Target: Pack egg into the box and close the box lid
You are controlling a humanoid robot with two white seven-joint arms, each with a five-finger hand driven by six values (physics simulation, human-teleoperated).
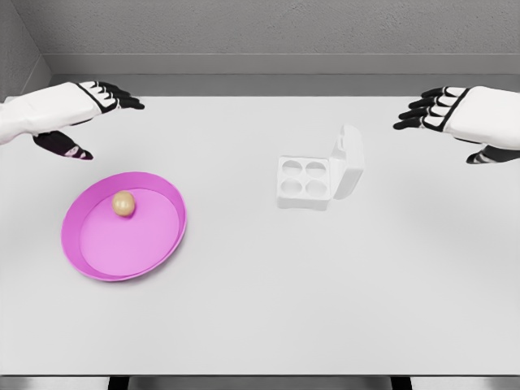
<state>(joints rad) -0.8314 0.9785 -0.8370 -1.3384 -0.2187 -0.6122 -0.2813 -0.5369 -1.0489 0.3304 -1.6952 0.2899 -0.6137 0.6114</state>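
A beige egg (123,203) lies in a pink round plate (154,244) at the left of the white table. A white egg box (305,182) sits right of the middle, its cups bare and its lid (348,162) standing up on the right side. My left hand (96,114) hovers above and behind the plate, fingers spread, holding nothing. My right hand (443,122) hangs at the far right, beyond the box, fingers relaxed and holding nothing.
The white table (260,309) fills the view, with its front edge near the bottom. A grey wall runs behind its far edge.
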